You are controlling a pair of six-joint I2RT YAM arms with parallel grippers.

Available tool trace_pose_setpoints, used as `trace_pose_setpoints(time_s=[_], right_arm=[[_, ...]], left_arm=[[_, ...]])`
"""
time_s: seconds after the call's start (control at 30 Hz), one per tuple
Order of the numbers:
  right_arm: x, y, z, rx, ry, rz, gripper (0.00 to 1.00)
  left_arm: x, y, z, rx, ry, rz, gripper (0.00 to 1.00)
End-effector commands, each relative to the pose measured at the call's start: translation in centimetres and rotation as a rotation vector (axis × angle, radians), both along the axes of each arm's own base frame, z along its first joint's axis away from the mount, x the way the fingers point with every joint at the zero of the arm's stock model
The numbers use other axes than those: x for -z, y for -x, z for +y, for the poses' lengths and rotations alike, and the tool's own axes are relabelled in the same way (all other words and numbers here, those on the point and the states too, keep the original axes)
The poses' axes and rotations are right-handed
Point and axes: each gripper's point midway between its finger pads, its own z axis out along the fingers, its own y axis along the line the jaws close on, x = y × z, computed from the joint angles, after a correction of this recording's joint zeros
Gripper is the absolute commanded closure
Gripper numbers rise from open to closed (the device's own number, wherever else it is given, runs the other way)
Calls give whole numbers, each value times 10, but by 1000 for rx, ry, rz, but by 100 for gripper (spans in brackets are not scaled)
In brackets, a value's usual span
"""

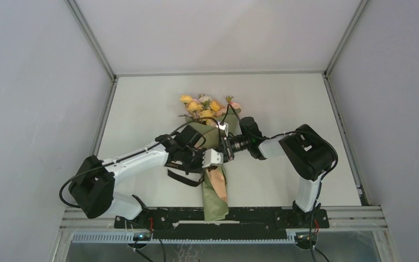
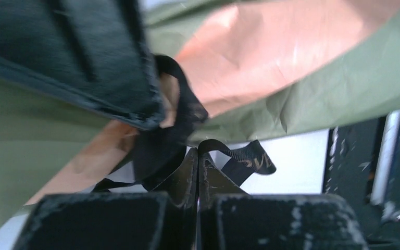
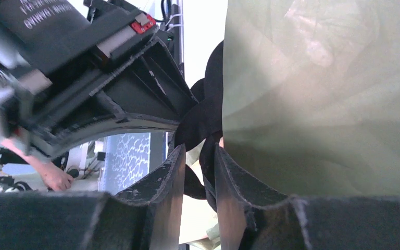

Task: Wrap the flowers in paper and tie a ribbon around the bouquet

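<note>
The bouquet lies along the table's middle, flowers (image 1: 206, 105) at the far end and the olive paper (image 1: 216, 199) cone pointing toward the arm bases. Peach lining (image 2: 271, 47) shows inside the olive sheet (image 2: 344, 83). Both grippers meet at the cone's middle. My left gripper (image 2: 198, 147) is shut on the black ribbon (image 2: 250, 159), which curls out from between its tips. My right gripper (image 3: 198, 149) has its jaws apart, with a strand of ribbon (image 3: 204, 114) running through the gap along one finger. A ribbon loop (image 1: 188, 179) hangs left of the cone.
The left arm (image 1: 136, 158) and right arm (image 1: 305, 150) reach in from either side. The black base rail (image 1: 223, 215) runs along the near edge, under the cone's tip. Grey walls enclose the table (image 1: 283, 98).
</note>
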Motion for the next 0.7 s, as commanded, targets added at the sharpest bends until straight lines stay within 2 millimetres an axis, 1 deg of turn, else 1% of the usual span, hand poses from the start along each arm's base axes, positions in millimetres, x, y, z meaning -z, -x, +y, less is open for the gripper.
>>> trace_pose_setpoints(time_s=[0.0,0.1,0.17,0.3,0.37,0.5,0.57,0.67], right_arm=[[-25,-2,8,-73,-108,-70,64],[-32,-3,6,-77,-128,-82,64],[-32,-5,6,-69,-127,-93,64],[-17,-17,4,11,-41,-100,68],[-17,-24,-1,49,-2,-125,68],[-32,-29,-12,87,29,-157,63],[-41,-28,-14,97,43,-218,60],[-44,-24,-16,98,61,-262,54]], left_arm=[[-37,-6,-30,-280,151,206,100],[-42,-13,-32,-393,191,282,100],[-43,-12,-32,-399,205,308,100],[-28,-9,-22,-382,158,295,100],[-25,-10,-20,-381,150,282,100],[-26,-17,-25,-429,173,279,100],[-26,-20,-28,-451,190,279,100],[-24,-20,-29,-474,196,295,100]])
